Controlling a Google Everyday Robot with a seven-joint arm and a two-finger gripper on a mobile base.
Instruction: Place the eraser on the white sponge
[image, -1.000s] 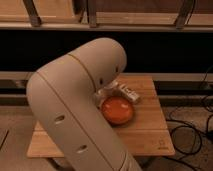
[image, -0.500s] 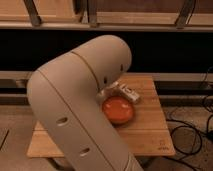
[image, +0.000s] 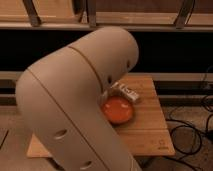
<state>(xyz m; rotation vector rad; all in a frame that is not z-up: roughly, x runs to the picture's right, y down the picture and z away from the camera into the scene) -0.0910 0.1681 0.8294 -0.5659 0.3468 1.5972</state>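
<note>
Big arm (image: 75, 100) fills foreground. Hand (image: 107, 93) low over wooden counter (image: 150, 135), mostly hidden behind arm, at orange bowl's (image: 118, 110) rear-left rim; opening and hold: cannot tell. White sponge (image: 126, 92) just behind bowl, dark marks on top; whether these are the eraser, cannot tell.

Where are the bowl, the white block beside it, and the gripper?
bowl (image: 118, 111): camera view, middle of its orange inside.
white block (image: 126, 92): camera view, its top face.
gripper: camera view, no point; it is out of sight behind the arm (image: 75, 100), point on its shell.
</note>
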